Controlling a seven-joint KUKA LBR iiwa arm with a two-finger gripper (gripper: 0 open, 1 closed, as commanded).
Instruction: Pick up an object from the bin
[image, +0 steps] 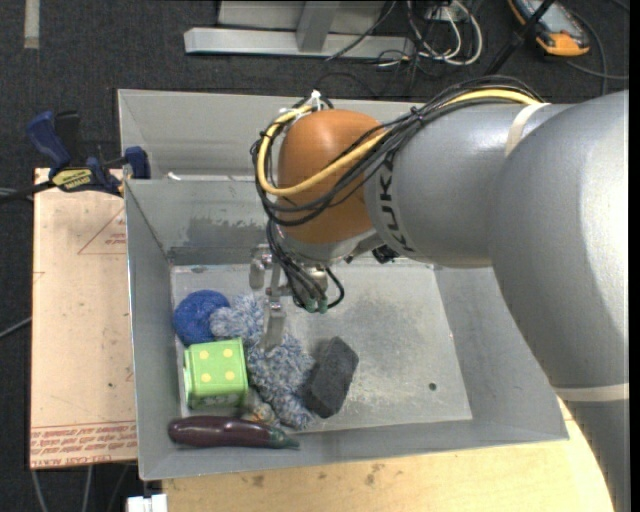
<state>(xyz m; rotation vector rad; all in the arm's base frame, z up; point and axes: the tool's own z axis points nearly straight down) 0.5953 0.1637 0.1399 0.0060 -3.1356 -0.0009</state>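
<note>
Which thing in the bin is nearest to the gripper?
The blue-grey woolly cloth: the gripper is right over its upper part. The green dice, blue lump, dark grey block and purple aubergine lie farther off.

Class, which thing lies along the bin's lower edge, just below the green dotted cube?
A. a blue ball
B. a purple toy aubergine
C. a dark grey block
B: the purple toy aubergine lies lengthwise just below the green dotted cube.

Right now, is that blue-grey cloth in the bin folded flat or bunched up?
Bunched up: the cloth lies in lumpy wrinkles between the green die and the dark grey block.
</note>
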